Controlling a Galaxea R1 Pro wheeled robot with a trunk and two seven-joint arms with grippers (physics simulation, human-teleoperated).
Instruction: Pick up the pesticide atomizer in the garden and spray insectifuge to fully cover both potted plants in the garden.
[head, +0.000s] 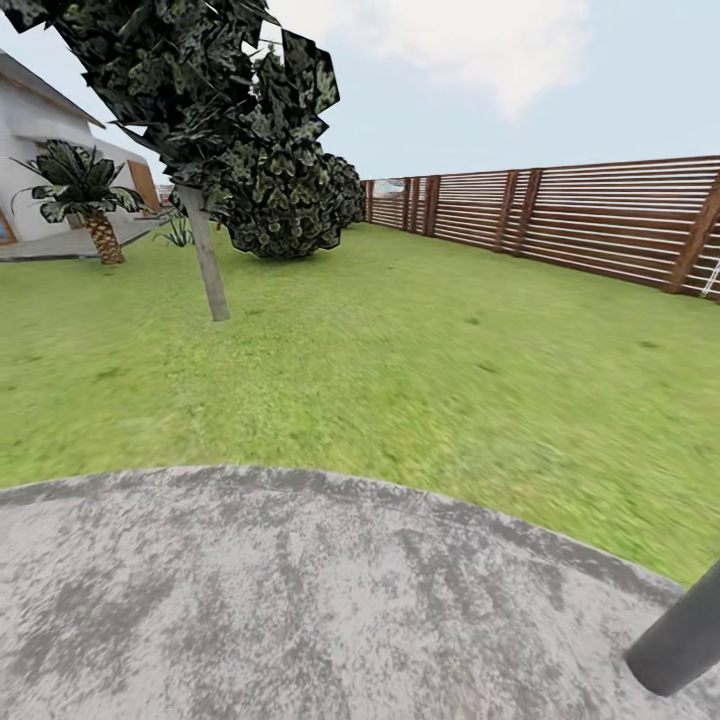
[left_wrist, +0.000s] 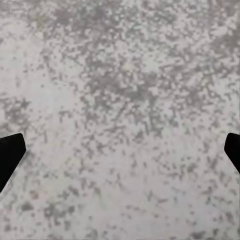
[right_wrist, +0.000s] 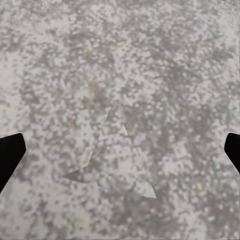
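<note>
The pesticide atomizer and the two potted plants are out of view. In the head view the garden lawn (head: 420, 360) stretches ahead from the round grey patio (head: 300, 600) I stand on. My left gripper (left_wrist: 120, 155) is open over bare speckled patio stone, with its dark fingertips (left_wrist: 10, 155) far apart at the frame edges. My right gripper (right_wrist: 120, 155) is open as well, its fingertips (right_wrist: 10, 155) wide apart above the same stone, with nothing between them.
A thin-trunked tree (head: 207, 260) and a big dark shrub (head: 285, 200) stand ahead left. A palm (head: 85, 195) and a white house (head: 40, 150) lie at far left. A small spiky plant (head: 180, 232) sits behind the trunk. A brown slatted fence (head: 580, 215) runs along the right. A dark grey tube (head: 685, 635) crosses the lower right corner.
</note>
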